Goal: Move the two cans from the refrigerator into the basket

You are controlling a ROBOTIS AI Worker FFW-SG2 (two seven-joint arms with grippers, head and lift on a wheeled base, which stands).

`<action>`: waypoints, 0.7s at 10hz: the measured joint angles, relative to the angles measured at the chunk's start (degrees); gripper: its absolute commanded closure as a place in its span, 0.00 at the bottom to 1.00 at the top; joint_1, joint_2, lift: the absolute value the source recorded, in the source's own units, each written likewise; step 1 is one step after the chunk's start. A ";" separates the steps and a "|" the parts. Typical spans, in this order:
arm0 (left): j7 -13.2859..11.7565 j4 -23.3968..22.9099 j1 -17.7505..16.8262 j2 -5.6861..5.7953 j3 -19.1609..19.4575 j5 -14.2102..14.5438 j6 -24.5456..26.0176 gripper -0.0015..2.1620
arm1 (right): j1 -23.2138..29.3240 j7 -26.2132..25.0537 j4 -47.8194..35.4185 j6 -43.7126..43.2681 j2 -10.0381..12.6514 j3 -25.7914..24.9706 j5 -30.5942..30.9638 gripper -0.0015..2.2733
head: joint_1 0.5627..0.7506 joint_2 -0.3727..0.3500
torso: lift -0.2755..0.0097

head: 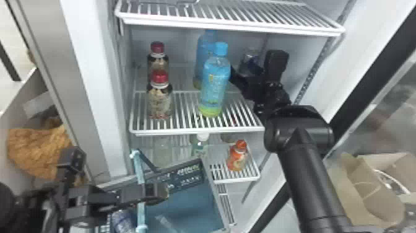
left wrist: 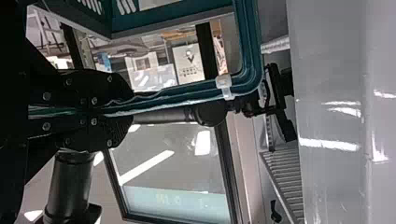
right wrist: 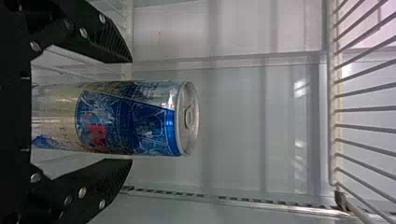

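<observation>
At one o'clock, our right gripper [head: 256,62] gapes wide around a drink can [right wrist: 126,119], seemingly without touching. At seven, our left gripper [head: 159,190] clamps the basket [head: 140,178].

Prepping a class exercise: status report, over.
Left pincer clamped on basket. Right pincer open around upright can, fingers not touching. Blue bottle close on pincer's left, may obstruct withdrawal.
</observation>
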 measured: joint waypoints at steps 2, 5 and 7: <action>0.00 0.06 0.01 0.01 -0.05 0.11 -0.06 0.55 | -0.33 -0.09 1.36 0.23 -0.35 0.02 -0.15 0.56 | 0.66 0.24 | 0.88; 0.00 0.15 0.24 -0.02 -0.05 0.27 -0.08 0.55 | -0.05 -0.04 2.18 -3.54 -0.92 -0.01 0.13 0.56 | 0.64 0.23 | 0.88; 0.00 0.15 0.52 -0.10 0.03 0.43 -0.08 0.55 | 2.94 -0.09 -1.99 -3.93 -1.43 -0.08 -0.66 0.56 | 0.65 0.22 | 0.88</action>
